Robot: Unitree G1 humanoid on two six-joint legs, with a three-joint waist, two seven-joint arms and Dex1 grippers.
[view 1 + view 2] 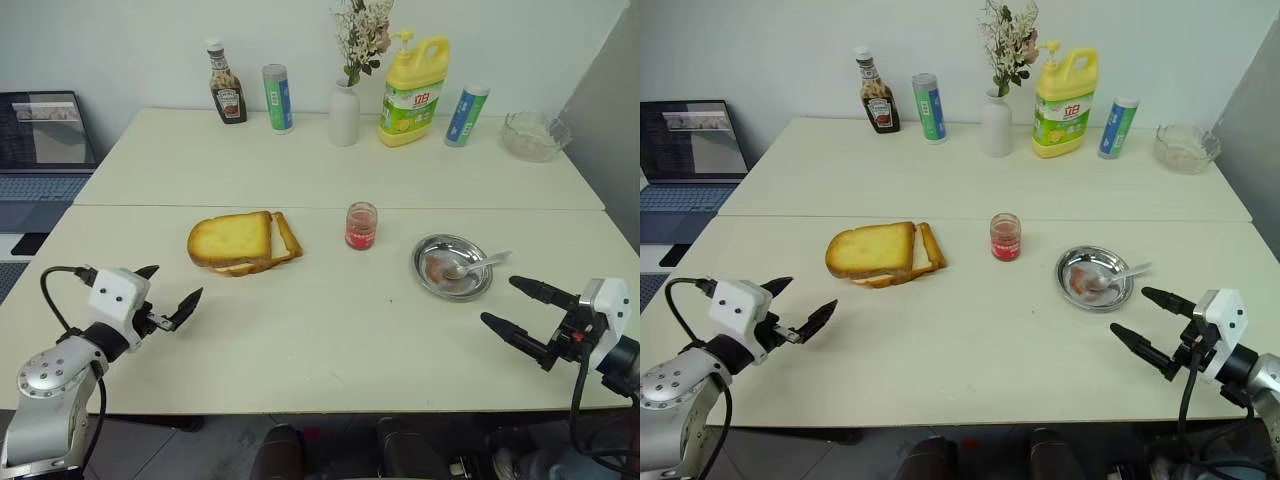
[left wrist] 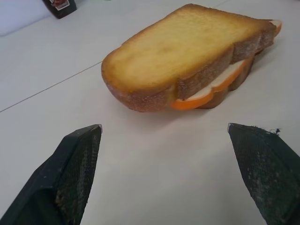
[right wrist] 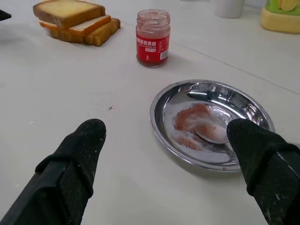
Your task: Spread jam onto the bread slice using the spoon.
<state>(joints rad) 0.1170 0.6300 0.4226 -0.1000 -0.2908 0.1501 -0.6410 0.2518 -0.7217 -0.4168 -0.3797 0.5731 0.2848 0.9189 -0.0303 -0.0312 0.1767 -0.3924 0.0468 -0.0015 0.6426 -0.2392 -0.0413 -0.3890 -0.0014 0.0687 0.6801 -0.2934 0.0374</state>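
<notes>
The golden toasted bread slice (image 1: pixel 230 238) lies on top of a small stack with a paler slice under it, left of the table's middle; it looms close in the left wrist view (image 2: pixel 183 47). A small glass jar of red jam (image 1: pixel 361 225) stands to its right. Further right, the silver spoon (image 1: pixel 478 266) rests in a round steel dish (image 1: pixel 430 252) smeared with red. My left gripper (image 1: pixel 177 281) is open and empty, short of the bread on its near side. My right gripper (image 1: pixel 499 300) hovers open and empty, near the dish's front right (image 3: pixel 161 101).
Along the table's far edge stand a brown ketchup bottle (image 1: pixel 228 83), two tall tubes (image 1: pixel 277 98), a white vase with flowers (image 1: pixel 344 112), a yellow detergent bottle (image 1: pixel 413 90) and a glass bowl (image 1: pixel 534 134). A laptop (image 1: pixel 40 140) sits off to the left.
</notes>
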